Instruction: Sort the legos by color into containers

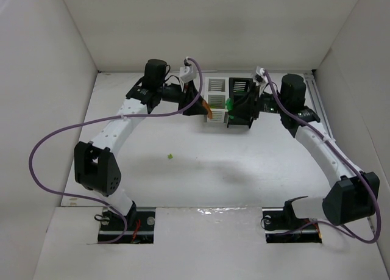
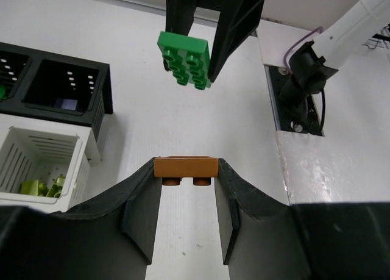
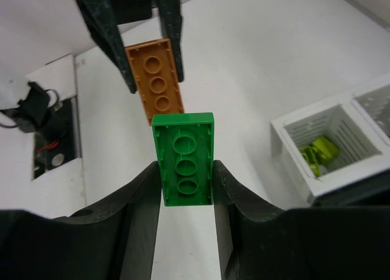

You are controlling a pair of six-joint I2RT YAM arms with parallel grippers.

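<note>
Two bricks meet end to end: left gripper clamps the orange-brown brick, right gripper clamps the green brick, and the containers sit between the arms, upper centre.

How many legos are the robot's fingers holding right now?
2. An orange-brown lego is pinched between the left fingers, and a green lego between the right fingers. The two are held close together. None seem hidden in either grip.
</note>
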